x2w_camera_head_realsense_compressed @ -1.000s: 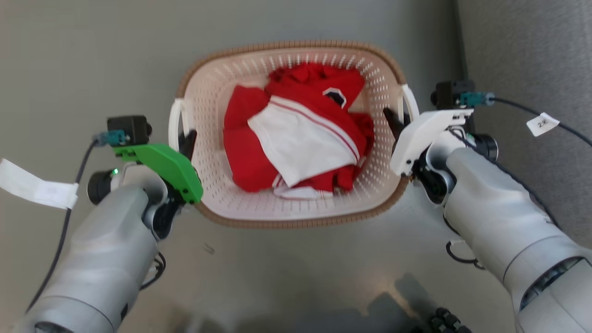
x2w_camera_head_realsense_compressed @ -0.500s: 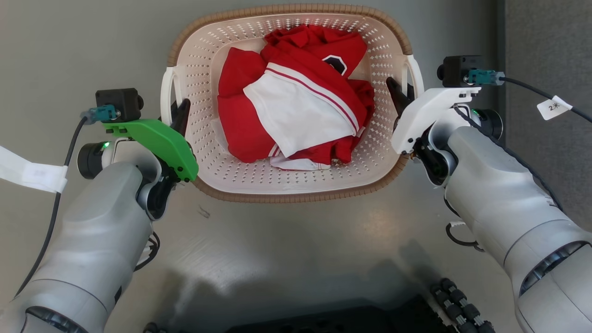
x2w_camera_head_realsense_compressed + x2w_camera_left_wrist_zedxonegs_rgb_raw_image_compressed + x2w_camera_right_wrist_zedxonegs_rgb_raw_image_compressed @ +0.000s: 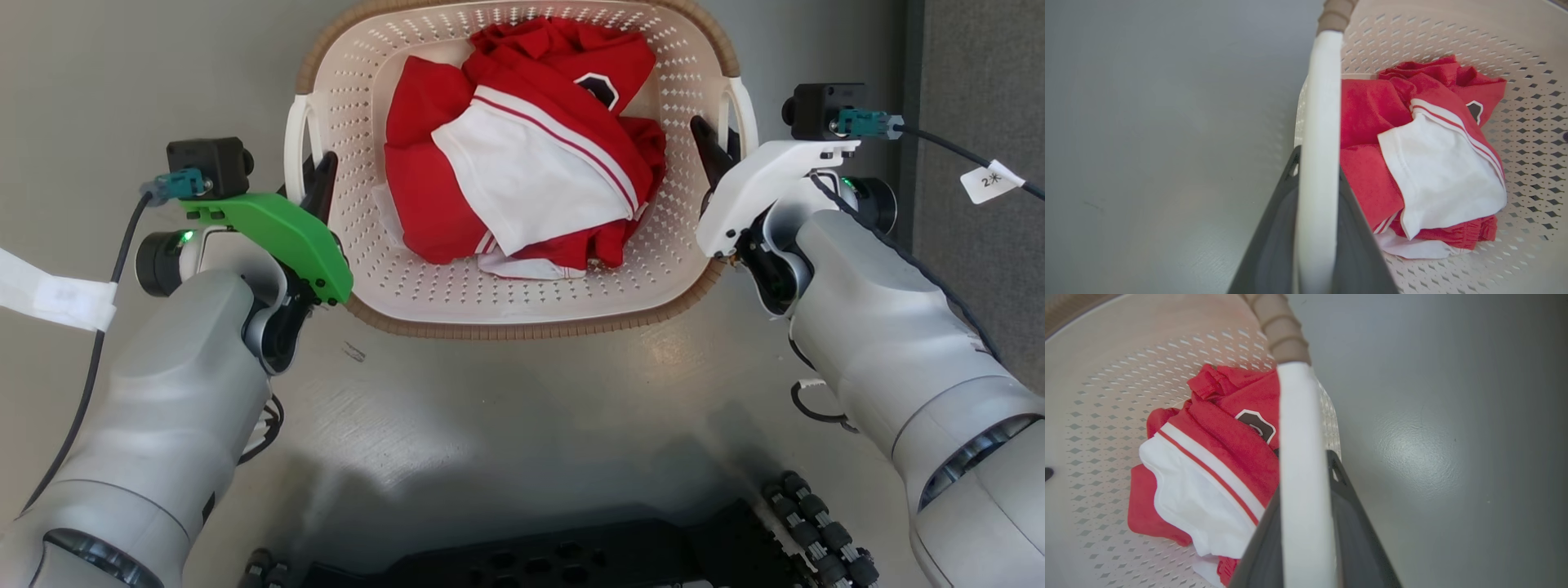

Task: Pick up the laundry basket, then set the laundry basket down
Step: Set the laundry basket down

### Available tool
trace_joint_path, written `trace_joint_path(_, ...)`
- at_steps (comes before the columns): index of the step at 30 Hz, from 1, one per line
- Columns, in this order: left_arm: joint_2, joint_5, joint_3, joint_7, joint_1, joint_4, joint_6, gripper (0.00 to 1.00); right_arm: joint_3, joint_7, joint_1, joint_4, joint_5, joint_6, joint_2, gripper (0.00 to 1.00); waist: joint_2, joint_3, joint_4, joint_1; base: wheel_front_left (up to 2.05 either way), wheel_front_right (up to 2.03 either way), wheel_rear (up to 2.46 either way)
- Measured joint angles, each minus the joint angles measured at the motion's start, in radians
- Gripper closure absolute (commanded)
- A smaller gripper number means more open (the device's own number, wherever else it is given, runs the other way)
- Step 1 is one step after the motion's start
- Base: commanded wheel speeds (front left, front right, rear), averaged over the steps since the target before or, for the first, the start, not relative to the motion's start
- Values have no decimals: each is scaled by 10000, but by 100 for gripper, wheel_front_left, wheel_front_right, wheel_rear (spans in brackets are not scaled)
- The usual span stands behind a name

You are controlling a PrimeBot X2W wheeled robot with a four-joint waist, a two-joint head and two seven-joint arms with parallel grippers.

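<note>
Nearest, the robot's dark base (image 3: 571, 563) edges the grey floor (image 3: 522, 408). Beyond it, the left gripper (image 3: 314, 175) is closed on the left handle (image 3: 1318, 122) of the laundry basket (image 3: 522, 300), with 1 finger on either side. The right gripper (image 3: 714, 143) clamps the right handle (image 3: 1300, 457) the same way. Red and white clothes (image 3: 522, 163) lie in the basket's middle. With the 2 handles gripped, the setting down looks underway, but I cannot tell whether the basket is off the floor. Letting go of it is still to do.
</note>
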Motion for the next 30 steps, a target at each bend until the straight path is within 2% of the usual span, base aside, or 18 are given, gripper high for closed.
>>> trace_joint_path(22, -35, -178, -40, -192, -180, -111, 10, 100, -157, -198, -318, 192, -138, -13, -10, 100, 0, 435, -44, -1, 0, 0, 0)
trace_joint_path(23, -36, -222, -40, -192, -180, -105, 10, 81, -167, -198, -319, 199, -138, -17, -2, 100, 0, 437, -45, -1, 0, 0, 0)
trace_joint_path(24, -44, -282, -35, -192, -180, -107, 10, 51, -188, -198, -319, 215, -136, -36, 4, 80, 0, 439, -46, -1, 0, 0, 0)
trace_joint_path(25, -56, -364, -23, -205, -180, -125, 0, 0, -215, -196, -319, 249, -136, -40, 10, 41, 0, 440, -46, -1, 0, 0, 0)
trace_joint_path(26, -67, -403, -23, -221, -181, -138, -2, 0, -253, -199, -318, 276, -134, -40, 8, 0, 0, 439, -46, -1, 0, 0, 0)
trace_joint_path(30, -96, -430, -33, -221, -193, -138, -2, 0, -330, -270, -319, 320, -134, -42, -38, 0, 0, 429, -36, -1, 0, 0, 0)
